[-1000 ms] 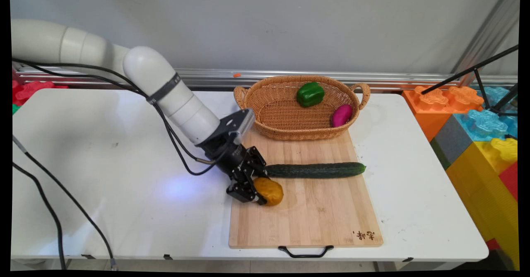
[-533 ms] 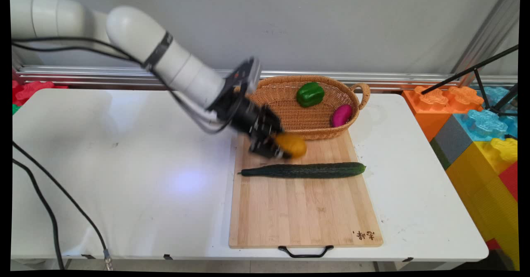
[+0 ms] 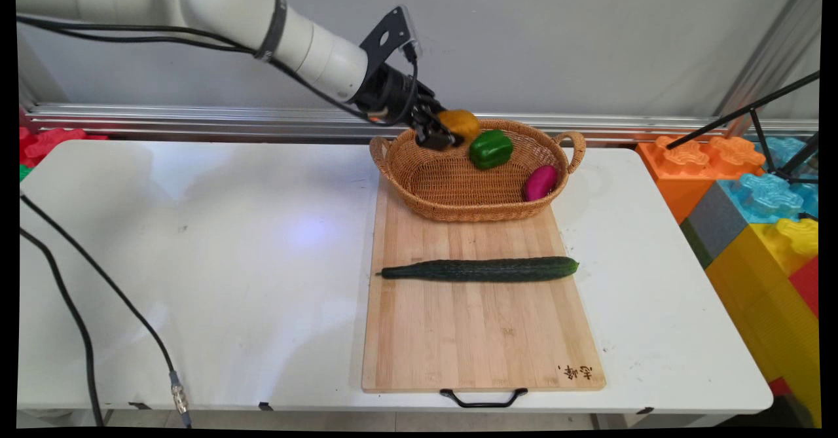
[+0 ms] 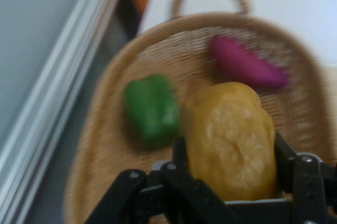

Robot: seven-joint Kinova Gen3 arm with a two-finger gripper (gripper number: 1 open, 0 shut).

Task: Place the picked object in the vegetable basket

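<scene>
My black gripper [image 3: 444, 133] is shut on a lumpy yellow-brown potato [image 3: 460, 124] and holds it in the air over the far left rim of the wicker basket [image 3: 452, 189]. The hand view shows the potato [image 4: 231, 140] clamped between the fingers, with the basket [image 4: 100, 161] below it. Inside the basket lie a green bell pepper [image 3: 490, 148] [image 4: 151, 109] and a magenta sweet potato [image 3: 541, 182] [image 4: 247, 66]. The potato hangs just left of the pepper.
The basket stands on the far end of a wooden cutting board [image 3: 481, 333]. A long dark cucumber [image 3: 481, 269] lies across the board's middle. Coloured foam blocks [image 3: 759, 196] are stacked to the right of the table. Black cables [image 3: 78, 320] trail at the left.
The gripper has lifted the potato off the board's near left part and carried it up and away, past the cucumber, to above the basket's far rim.
</scene>
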